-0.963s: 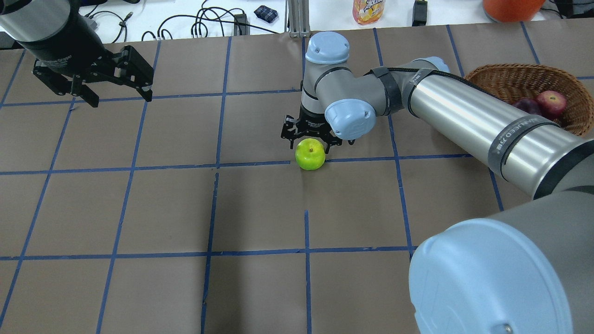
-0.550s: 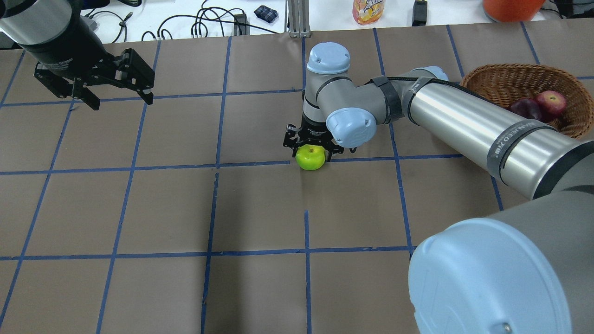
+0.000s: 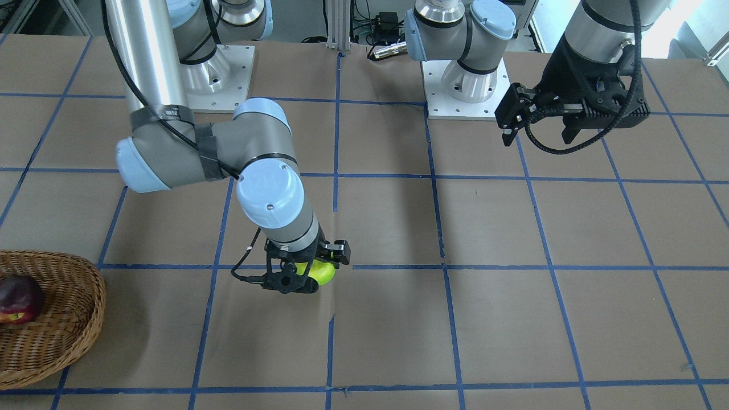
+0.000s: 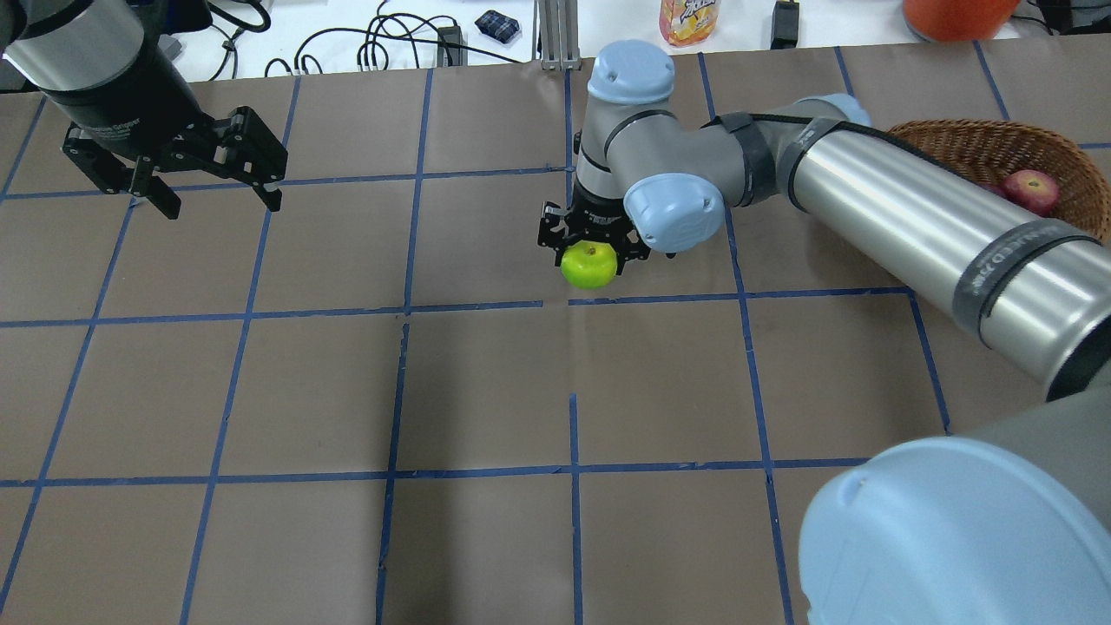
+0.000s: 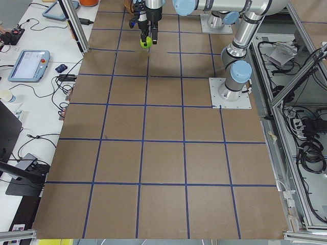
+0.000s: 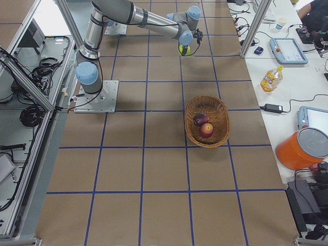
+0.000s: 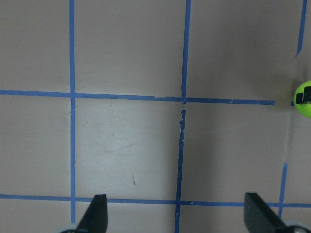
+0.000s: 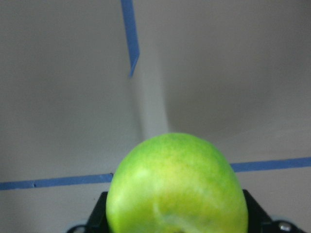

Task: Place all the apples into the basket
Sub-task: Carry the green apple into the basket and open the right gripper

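Observation:
My right gripper (image 4: pixel 591 257) is shut on the lime green apple (image 4: pixel 588 269) and holds it a little above the table near its middle. The apple fills the lower part of the right wrist view (image 8: pixel 177 189) and shows in the front view (image 3: pixel 321 273). The woven wicker basket (image 4: pixel 963 143) stands at the far right. In it lie the red apple (image 4: pixel 1031 191) and the dark maroon apple (image 6: pixel 200 119), which my right arm largely hides in the overhead view. My left gripper (image 4: pixel 217 195) is open and empty above the far left of the table.
The table is brown paper with a blue tape grid (image 4: pixel 486 391). Cables, a juice bottle (image 4: pixel 689 19) and an orange container (image 4: pixel 955 16) lie beyond the far edge. The arm bases (image 3: pixel 464 85) stand on the robot's side.
My right gripper came down around the green apple, shut on it and lifted it off the table, moving slightly toward the far side. My left gripper barely moved.

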`<action>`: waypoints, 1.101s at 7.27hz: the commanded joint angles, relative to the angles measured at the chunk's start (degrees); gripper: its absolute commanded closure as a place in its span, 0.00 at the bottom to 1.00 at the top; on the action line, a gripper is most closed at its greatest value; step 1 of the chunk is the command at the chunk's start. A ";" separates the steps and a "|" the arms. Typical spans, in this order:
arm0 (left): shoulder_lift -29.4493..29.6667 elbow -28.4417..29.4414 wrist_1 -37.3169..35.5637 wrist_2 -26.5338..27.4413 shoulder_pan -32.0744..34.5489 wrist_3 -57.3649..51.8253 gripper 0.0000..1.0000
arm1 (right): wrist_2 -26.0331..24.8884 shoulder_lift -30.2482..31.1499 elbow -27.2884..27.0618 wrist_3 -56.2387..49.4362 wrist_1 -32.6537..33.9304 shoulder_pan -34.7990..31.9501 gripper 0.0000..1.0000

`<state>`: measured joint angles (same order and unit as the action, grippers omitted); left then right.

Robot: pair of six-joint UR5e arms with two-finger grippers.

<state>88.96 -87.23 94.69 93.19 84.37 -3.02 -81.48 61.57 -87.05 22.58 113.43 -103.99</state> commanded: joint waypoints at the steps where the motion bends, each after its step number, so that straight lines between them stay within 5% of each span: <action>1: -0.27 0.39 0.68 -0.61 0.00 -0.14 0.00 | -4.11 3.64 9.12 -8.10 -15.08 9.80 1.00; 3: -0.36 0.74 0.32 -0.64 -0.43 -0.66 0.00 | -12.52 3.65 12.51 -21.81 -18.94 18.43 1.00; 8: 0.43 1.44 -0.73 -2.13 -0.17 -1.46 0.00 | -15.02 -4.95 12.34 -45.05 -10.09 32.88 1.00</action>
<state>89.39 -85.80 94.26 91.10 84.18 -4.60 -96.22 59.45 -74.72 -18.28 100.08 -73.08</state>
